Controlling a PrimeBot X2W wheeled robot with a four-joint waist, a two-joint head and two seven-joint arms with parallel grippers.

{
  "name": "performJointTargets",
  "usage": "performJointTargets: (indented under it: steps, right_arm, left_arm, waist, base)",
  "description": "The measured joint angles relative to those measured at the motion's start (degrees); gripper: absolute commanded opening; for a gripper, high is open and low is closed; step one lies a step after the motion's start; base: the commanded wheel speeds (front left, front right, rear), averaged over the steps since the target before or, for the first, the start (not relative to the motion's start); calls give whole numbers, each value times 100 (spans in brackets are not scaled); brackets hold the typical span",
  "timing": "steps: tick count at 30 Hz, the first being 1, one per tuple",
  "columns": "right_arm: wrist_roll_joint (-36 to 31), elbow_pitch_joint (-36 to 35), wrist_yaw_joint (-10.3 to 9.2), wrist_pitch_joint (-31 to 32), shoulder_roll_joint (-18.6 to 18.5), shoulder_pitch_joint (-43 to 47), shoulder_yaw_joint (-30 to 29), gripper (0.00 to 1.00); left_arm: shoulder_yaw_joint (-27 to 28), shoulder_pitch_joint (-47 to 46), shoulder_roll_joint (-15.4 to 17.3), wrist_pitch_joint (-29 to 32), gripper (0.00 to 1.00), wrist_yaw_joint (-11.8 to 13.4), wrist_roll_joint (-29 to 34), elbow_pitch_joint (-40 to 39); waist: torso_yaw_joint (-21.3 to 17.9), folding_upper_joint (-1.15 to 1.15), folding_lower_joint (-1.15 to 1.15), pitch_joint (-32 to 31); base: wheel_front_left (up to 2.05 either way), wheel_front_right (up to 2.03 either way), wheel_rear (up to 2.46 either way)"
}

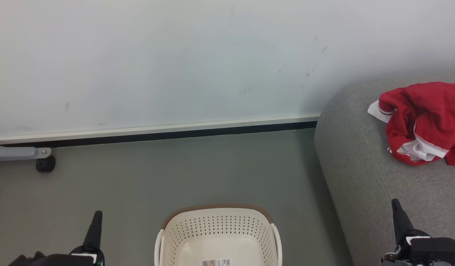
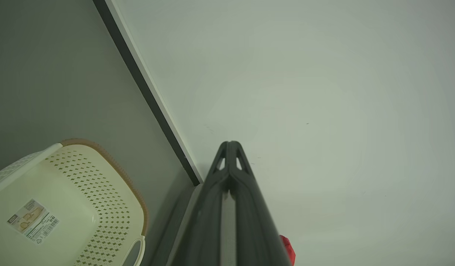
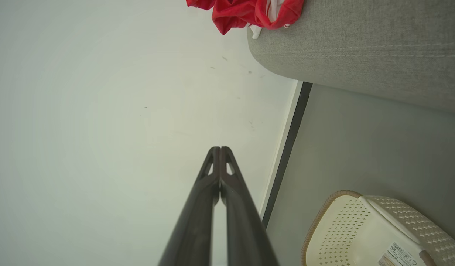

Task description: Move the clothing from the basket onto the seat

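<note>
The red and white clothing (image 1: 423, 123) lies crumpled on the grey seat (image 1: 364, 162) at the right; the right wrist view shows the clothing (image 3: 249, 13) at the seat's (image 3: 360, 51) end near the wall. The cream basket (image 1: 218, 232) with its brown rim stands on the floor at bottom centre, with nothing but a label in the part I see. My left gripper (image 1: 97, 214) is shut at the basket's left, holding nothing. My right gripper (image 1: 396, 203) is shut over the seat's near part, holding nothing. Both wrist views show fingertips pressed together: left gripper (image 2: 230, 144), right gripper (image 3: 219, 149).
A white wall with a pale skirting and dark strip (image 1: 157, 133) runs behind the grey floor (image 1: 175, 173). A grey metal leg with a black caster (image 1: 45, 163) stands at the left by the wall. The basket (image 2: 65, 207) and basket (image 3: 379, 236) appear in both wrist views.
</note>
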Motion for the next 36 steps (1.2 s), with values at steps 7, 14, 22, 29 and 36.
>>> performJointTargets:
  steps: [7,14,22,29,36]
  right_arm:
    - [555,14,98,155,75,0,-258,0]
    - [862,22,164,245,104,-1,-399,0]
    - [862,21,164,245,109,-1,-400,0]
    - [862,21,164,245,109,-1,-400,0]
    - [862,21,164,245,110,-1,-399,0]
  left_arm:
    - [68,-204,-49,168,0,-116,-568,118]
    - [94,-319,-108,255,0,-192,-879,175]
    - [97,-319,-113,255,0,-192,-880,178]
    - [97,-319,-115,255,0,-192,-880,178]
    - [97,-319,-115,255,0,-192,-880,178]
  waist:
    - [53,0,0,4]
    - [80,0,0,7]
    - [80,0,0,7]
    - [80,0,0,7]
    - [80,0,0,7]
  base:
    - [0,0,0]
    - [0,0,0]
    - [0,0,0]
    - [0,0,0]
    - [0,0,0]
